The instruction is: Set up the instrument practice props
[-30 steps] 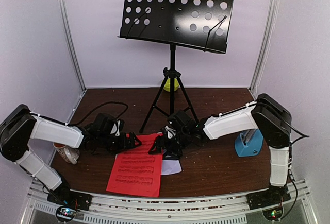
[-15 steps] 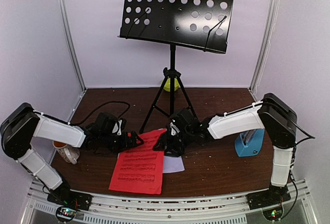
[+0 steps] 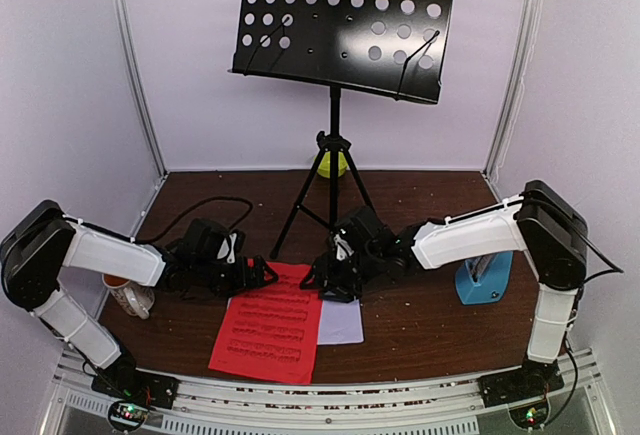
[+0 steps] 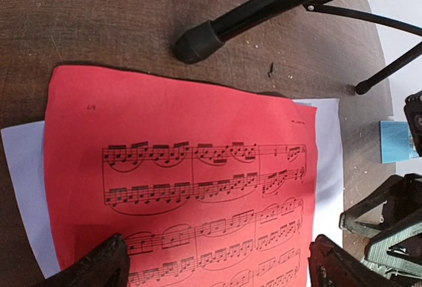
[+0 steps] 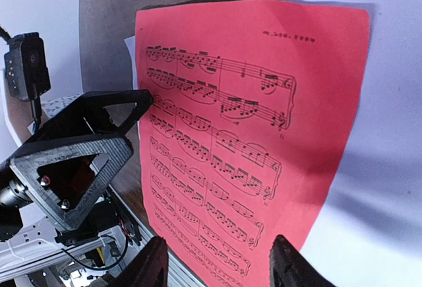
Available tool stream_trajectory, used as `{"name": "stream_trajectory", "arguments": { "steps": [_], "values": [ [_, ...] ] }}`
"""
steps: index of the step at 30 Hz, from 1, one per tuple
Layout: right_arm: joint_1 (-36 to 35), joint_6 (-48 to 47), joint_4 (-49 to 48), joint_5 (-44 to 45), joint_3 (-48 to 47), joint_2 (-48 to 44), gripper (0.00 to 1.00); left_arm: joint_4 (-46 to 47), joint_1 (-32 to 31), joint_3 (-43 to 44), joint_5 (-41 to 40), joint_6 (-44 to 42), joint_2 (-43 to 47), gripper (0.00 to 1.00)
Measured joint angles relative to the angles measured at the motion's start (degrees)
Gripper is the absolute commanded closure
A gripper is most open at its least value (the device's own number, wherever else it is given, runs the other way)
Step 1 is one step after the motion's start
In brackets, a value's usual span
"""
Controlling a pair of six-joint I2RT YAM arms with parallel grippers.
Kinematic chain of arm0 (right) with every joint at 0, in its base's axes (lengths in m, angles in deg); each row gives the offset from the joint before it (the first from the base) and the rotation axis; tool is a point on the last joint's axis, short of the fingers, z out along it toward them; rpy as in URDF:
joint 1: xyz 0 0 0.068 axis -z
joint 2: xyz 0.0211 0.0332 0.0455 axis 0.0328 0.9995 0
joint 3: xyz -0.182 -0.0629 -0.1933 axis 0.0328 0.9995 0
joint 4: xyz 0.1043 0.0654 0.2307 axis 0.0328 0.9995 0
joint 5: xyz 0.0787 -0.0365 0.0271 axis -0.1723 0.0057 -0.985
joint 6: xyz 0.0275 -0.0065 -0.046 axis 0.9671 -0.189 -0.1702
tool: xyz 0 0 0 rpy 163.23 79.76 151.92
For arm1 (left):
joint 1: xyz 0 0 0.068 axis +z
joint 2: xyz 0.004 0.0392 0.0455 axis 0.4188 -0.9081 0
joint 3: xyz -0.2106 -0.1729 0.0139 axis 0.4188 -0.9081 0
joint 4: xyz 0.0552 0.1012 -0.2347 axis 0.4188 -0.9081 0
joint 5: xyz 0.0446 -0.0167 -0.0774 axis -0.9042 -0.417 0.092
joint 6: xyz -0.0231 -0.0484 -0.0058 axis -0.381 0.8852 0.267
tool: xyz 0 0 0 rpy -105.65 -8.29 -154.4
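The red music sheet (image 3: pixel 265 325) lies flat on the brown table over the white sheet (image 3: pixel 340 323), whose edge shows on the right. The red sheet fills the left wrist view (image 4: pixel 184 168) and the right wrist view (image 5: pixel 264 102). My left gripper (image 3: pixel 262 273) (image 4: pixel 217 264) is open and empty at the sheet's far left corner. My right gripper (image 3: pixel 318 280) (image 5: pixel 217 260) is open and empty at its far right corner. The black music stand (image 3: pixel 345 20) rises on its tripod (image 3: pixel 333 190) behind them. The blue metronome (image 3: pixel 483 277) stands at the right.
A white patterned mug (image 3: pixel 128 295) sits under my left arm. A green ball (image 3: pixel 332 163) stands behind the tripod. A tripod foot (image 4: pixel 198 39) rests just beyond the red sheet. Walls close in the table on three sides.
The red sheet's far right corner, raised half a second ago, now lies flat. My right arm has drawn back to the right, and more of the white sheet shows.
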Motion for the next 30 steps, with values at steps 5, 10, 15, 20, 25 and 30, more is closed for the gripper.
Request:
{"name": "stream_trajectory", "arguments": {
  "steps": [5, 10, 15, 20, 25, 30],
  "values": [
    [0.1, 0.3, 0.4, 1.2, 1.8, 0.0, 0.41, 0.0, 0.0, 0.0, 0.0, 0.0, 0.0, 0.02],
    [0.3, 0.1, 1.6, 2.2, 2.6, 0.6, 0.43, 0.1, 0.0, 0.0, 0.0, 0.0, 0.0, 0.02],
    [0.3, 0.2, 0.0, 2.0, -0.2, 4.2, 0.48, 0.5, 0.0, 0.0, 0.0, 0.2, -0.3, 0.02],
    [0.3, 0.7, -2.1, 1.9, -0.6, 4.3, 0.53, 1.5, 0.0, 0.4, 0.2, 0.2, -1.2, 0.02],
    [0.4, 3.2, -7.2, 1.8, -0.6, 4.3, 0.49, 1.9, 0.0, 1.4, 0.5, 0.2, -2.3, 0.02],
    [0.6, 4.6, -6.1, 3.2, 0.5, 3.3, 0.45, 1.7, 0.0, 1.5, 0.5, 0.2, -2.4, 0.02]
  ]
}}
